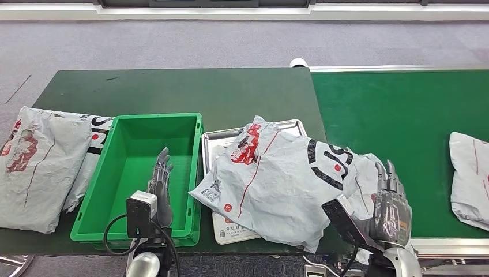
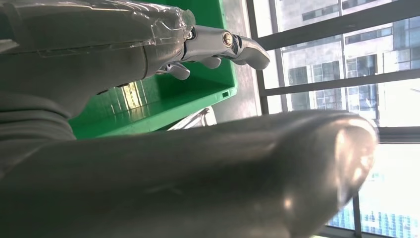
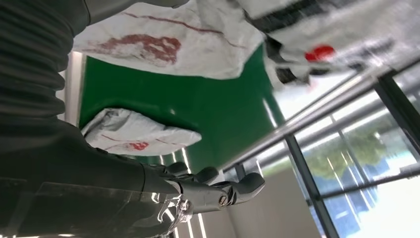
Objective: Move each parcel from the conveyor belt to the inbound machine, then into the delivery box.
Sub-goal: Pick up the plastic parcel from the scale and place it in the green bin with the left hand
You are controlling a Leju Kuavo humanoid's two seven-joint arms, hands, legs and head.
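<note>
The big grey poly-mailer parcel [image 1: 282,184] sprawls mid-frame across the metal tray [image 1: 216,140] of the inbound machine, one corner over the green delivery box [image 1: 138,173]. It looks light, floppy and slick; I'd bunch a crumpled edge. The right hand [image 1: 391,208] beside it and the left hand [image 1: 161,187] above the box are spread, empty.

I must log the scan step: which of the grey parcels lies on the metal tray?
The crumpled middle parcel, beside the right hand, covers the tray. The left parcel lies on the table; the right one on the belt.
</note>
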